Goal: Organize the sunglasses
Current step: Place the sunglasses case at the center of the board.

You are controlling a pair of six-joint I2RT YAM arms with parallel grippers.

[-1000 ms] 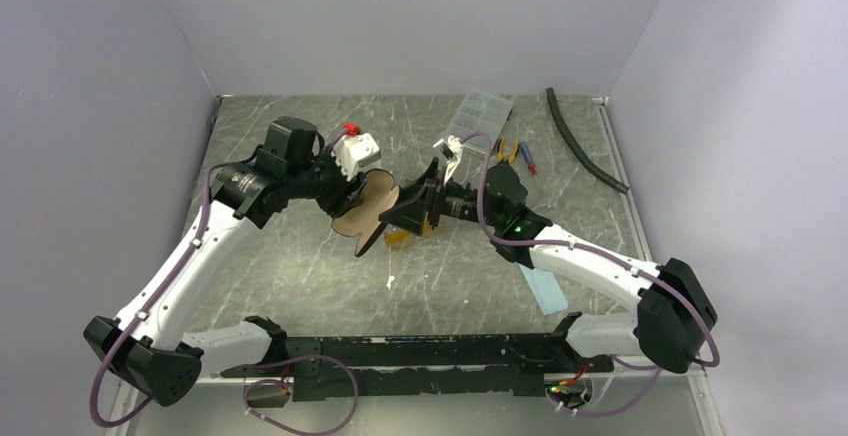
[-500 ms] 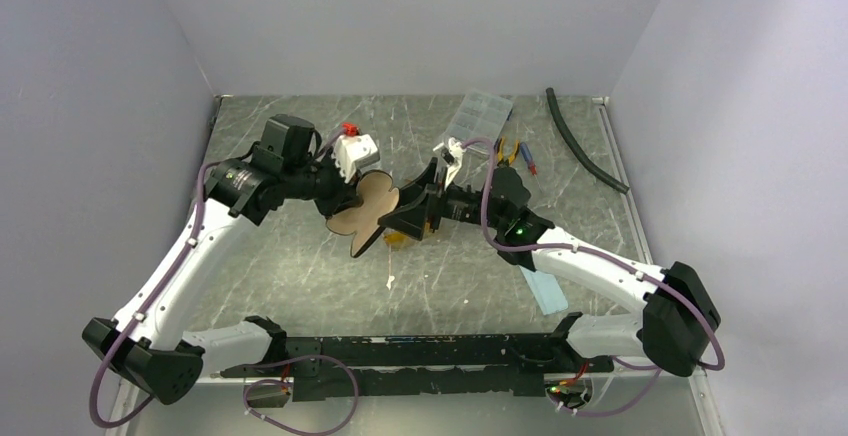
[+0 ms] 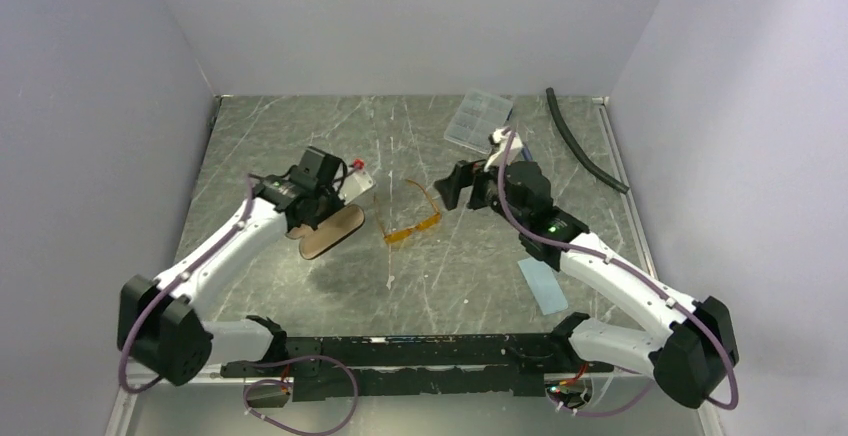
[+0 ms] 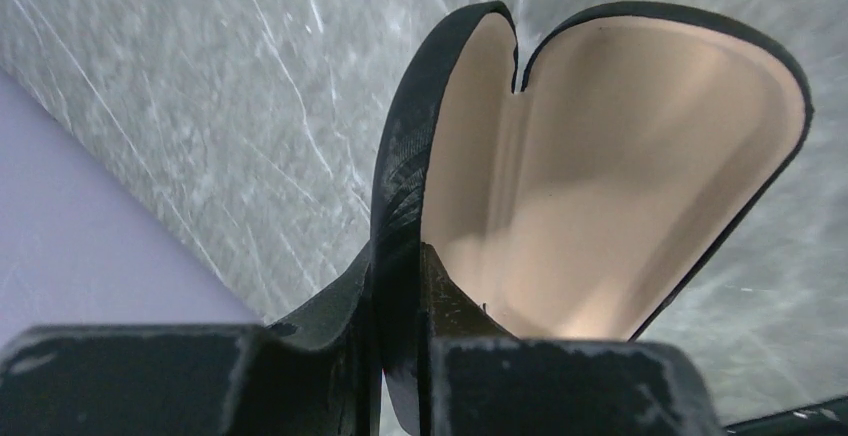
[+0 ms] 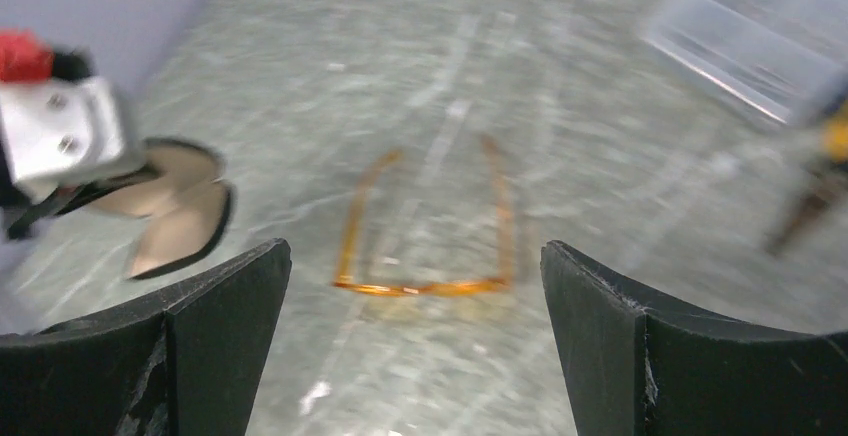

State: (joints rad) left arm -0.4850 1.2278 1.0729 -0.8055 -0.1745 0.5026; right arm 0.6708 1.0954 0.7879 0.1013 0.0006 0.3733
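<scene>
Left gripper point(image 4: 400, 376) clamps the case point(image 4: 620, 186) rim, presenting it open. Right gripper point(image 3: 460, 188), wide open, empty, faces sunglasses point(image 3: 414, 229) at case's 3 o'clock.

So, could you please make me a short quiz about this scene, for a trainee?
1. True or false: the sunglasses lie inside the glasses case.
2. The left gripper holds: A) the sunglasses B) the glasses case C) nothing.
3. Complete: the jaws of the right gripper stand ____.
Key: 1 false, they lie on the table; 2 B; 3 open.
</scene>
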